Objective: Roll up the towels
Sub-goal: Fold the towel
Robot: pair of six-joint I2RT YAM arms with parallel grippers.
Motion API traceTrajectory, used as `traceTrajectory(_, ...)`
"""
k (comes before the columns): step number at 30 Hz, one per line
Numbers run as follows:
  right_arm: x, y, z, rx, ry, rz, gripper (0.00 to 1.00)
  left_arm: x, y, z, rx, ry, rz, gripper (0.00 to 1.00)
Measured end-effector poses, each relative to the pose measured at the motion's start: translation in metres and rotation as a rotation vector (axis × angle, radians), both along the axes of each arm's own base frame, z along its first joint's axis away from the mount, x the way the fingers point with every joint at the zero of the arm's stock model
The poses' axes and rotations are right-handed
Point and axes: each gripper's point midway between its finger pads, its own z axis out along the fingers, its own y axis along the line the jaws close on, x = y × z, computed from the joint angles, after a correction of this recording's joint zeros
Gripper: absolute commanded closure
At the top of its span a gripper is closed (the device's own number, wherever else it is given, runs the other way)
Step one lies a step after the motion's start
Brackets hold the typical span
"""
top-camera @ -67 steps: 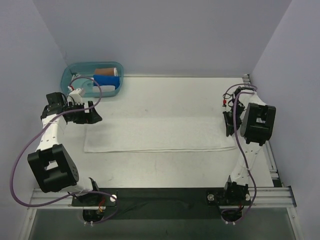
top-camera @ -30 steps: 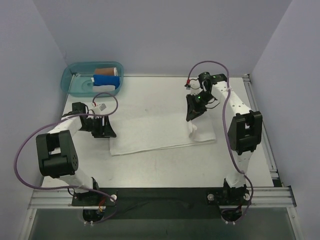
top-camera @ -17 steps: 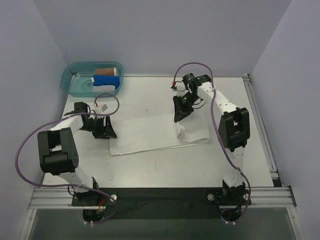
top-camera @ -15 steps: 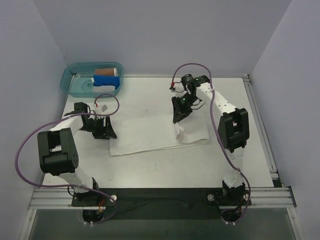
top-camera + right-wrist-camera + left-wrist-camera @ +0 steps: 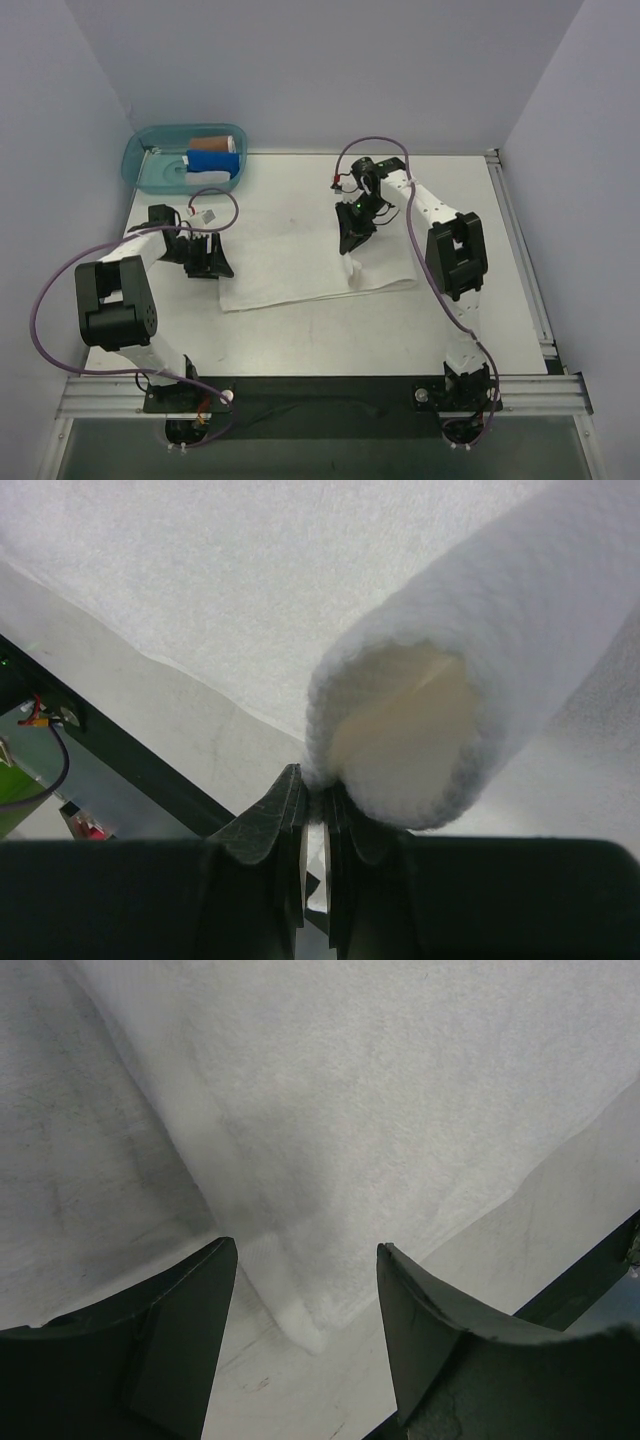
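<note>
Pale lilac walls close in a white bench [image 5: 470, 200] on three sides, with both arms bolted at its near edge. At the far left corner sits a teal plastic tub [image 5: 135, 160] holding a rolled blue towel [image 5: 212, 160] and a rolled brown towel [image 5: 213, 142].

Across the middle of the bench lies the white terry towel [image 5: 290, 262], mostly flat. Its left end is beside the left arm, and its right end stops short of the bench's right side.

The left tool [image 5: 305, 1248] is low over the towel's near-left corner. Its dark fingers [image 5: 190, 1330] are spread apart, and the wrist view shows the corner lying between them, resting on the bench, with neither finger touching the cloth. It is released and grips nothing.

The right arm reaches over the middle of the towel. The right tool [image 5: 315, 785] is clenched, its two fingers pinching a thin edge of the towel. From that pinch the cloth curls over into a loose, open tube [image 5: 440, 700], hollow at the end facing the wrist camera. From above, the curl stands up as a small raised fold [image 5: 352, 268] below the tool, while the rest of the towel lies flat on either side.
</note>
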Motion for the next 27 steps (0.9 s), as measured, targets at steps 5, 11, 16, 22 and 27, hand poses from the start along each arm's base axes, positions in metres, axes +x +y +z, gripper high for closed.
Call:
traceTrajectory(5,0.0,0.005,-0.001,0.003,-0.004,0.007,1.0,0.001,0.001,0.0,0.004,-0.001,0.0,0.31)
traceTrajectory(11,-0.002,0.009,0.001,0.008,-0.005,0.015,1.0,0.001,0.001,0.0,0.004,-0.001,0.001,0.31)
traceTrajectory(16,-0.003,0.016,0.004,0.015,-0.014,0.027,1.0,0.001,0.001,0.0,0.004,0.001,0.001,0.31)
traceTrajectory(22,-0.002,0.03,0.016,0.044,-0.036,0.039,1.0,0.001,0.001,-0.002,0.003,0.006,0.001,0.31)
traceTrajectory(27,-0.006,0.037,0.019,0.059,-0.035,0.052,1.0,0.001,0.001,-0.003,0.003,0.011,0.001,0.31)
